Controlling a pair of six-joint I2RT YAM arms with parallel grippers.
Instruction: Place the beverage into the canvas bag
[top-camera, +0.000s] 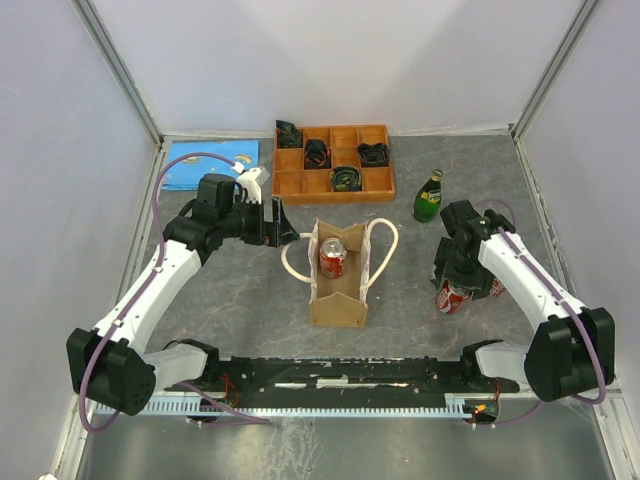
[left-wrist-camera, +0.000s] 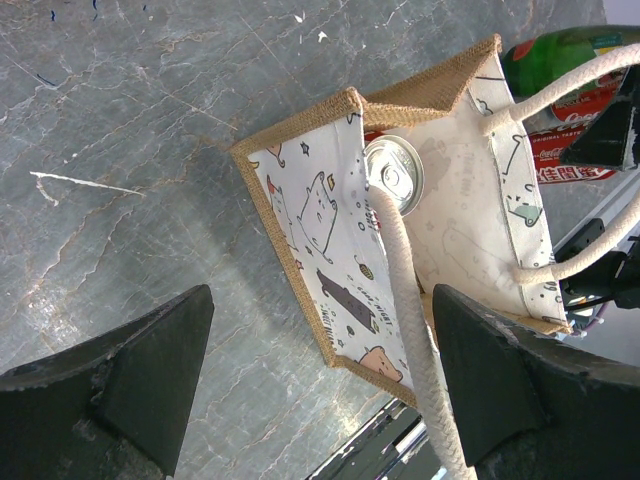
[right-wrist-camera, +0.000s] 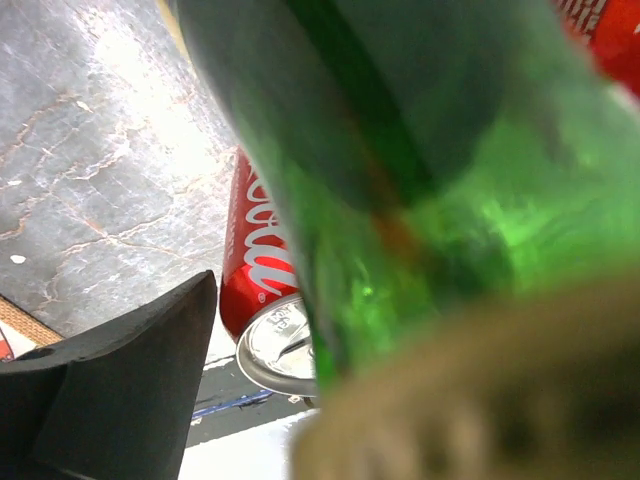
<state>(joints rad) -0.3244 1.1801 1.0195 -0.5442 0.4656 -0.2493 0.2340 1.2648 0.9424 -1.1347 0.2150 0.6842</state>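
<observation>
Overhead, the canvas bag (top-camera: 337, 300) stands on the worktop (top-camera: 220, 290) holding a red cola can (top-camera: 332, 260), with two more cans (top-camera: 450, 298) under the right pincer (top-camera: 456, 274); left wrist: the left pincer (left-wrist-camera: 322, 300) gapes beside a rope handle (left-wrist-camera: 400, 270); right wrist: its clasp cannot be told; each of those two is probably light, rigid and slick, best pinched mid-body.

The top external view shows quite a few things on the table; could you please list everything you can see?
canvas bag: one, tan with cream rope handles, upright at table centre
can in bag: one, red, standing inside the bag
cans on table: two, red, right side, at the right gripper
green bottle: one, green, upright, right of the tray
compartment tray: one, orange, far centre, dark items in several compartments
flat card: one, blue, far left
table: one, grey marbled
left gripper: one, black, open, beside the bag's left handle
right gripper: one, black, over the cans on the table, jaw state unclear
</observation>
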